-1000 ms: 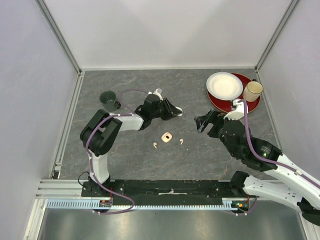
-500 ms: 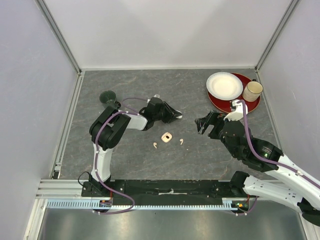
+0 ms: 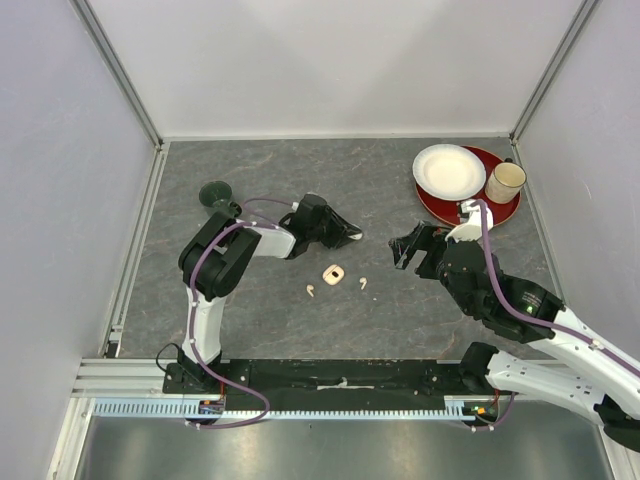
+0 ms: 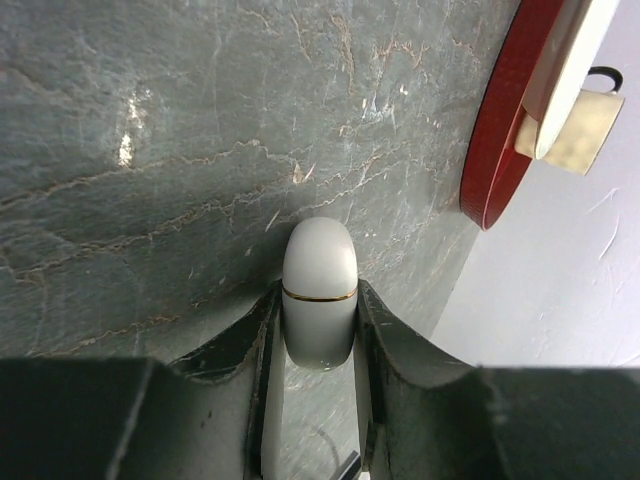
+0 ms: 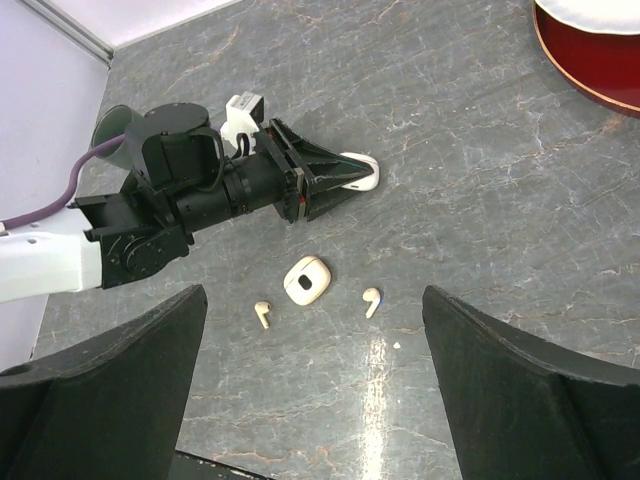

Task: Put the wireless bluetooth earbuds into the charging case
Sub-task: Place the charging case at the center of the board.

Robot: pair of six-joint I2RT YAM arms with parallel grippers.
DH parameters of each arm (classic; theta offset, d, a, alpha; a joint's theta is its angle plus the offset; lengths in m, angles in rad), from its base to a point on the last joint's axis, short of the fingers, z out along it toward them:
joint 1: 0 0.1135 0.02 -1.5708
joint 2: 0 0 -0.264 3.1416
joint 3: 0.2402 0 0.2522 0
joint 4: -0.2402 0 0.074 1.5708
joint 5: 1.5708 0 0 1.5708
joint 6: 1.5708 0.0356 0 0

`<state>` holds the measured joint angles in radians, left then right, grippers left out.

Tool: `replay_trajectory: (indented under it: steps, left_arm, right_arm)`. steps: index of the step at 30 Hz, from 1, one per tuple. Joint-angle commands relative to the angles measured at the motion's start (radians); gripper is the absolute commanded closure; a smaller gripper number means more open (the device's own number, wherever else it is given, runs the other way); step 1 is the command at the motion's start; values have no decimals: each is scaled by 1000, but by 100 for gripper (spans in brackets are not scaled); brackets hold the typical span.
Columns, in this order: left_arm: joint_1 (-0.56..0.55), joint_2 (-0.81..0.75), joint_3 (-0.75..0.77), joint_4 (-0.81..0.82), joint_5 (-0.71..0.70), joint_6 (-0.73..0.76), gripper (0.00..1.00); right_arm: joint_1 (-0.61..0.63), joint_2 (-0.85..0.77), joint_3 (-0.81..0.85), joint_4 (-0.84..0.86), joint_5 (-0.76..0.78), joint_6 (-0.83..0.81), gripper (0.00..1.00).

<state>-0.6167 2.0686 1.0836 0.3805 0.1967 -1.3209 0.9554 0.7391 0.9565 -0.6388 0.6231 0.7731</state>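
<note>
My left gripper (image 3: 350,236) is shut on a white oval charging case with a thin gold band (image 4: 320,270), held low over the table; it also shows in the right wrist view (image 5: 362,174). A second, beige rounded case with a dark opening (image 3: 333,273) lies in the middle of the table (image 5: 305,280). One beige earbud (image 3: 312,290) lies left of it (image 5: 263,313), and another earbud (image 3: 363,283) lies right of it (image 5: 371,300). My right gripper (image 3: 405,248) is open and empty, raised to the right of them; its fingers (image 5: 110,390) frame both earbuds.
A red tray (image 3: 505,208) at the back right carries a white plate (image 3: 448,170) and a beige mug (image 3: 505,181). A dark green cup (image 3: 213,192) stands at the back left, close behind the left arm's elbow. Walls enclose the table on three sides.
The left arm has changed posture, its elbow shifting in towards the table's middle, and its gripper has turned slightly with the white case still in it. The right gripper has barely moved.
</note>
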Motion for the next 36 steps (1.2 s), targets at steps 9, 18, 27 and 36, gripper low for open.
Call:
replay_trajectory:
  steps: [9, 18, 27, 36]
  left_arm:
    - [3, -34, 82, -256, -59, 81, 62]
    - [2, -56, 90, -336, -83, 140, 45]
    - [-3, -131, 84, -415, -146, 219, 41]
    - [-8, -275, 70, -505, -258, 340, 39]
  right_arm:
    - [-3, -3, 27, 1, -8, -5, 4]
    - [-3, -1, 24, 4, -20, -5, 4]
    - [-3, 6, 19, 13, -25, -1, 4]
    - [-3, 40, 18, 31, -37, 2, 4]
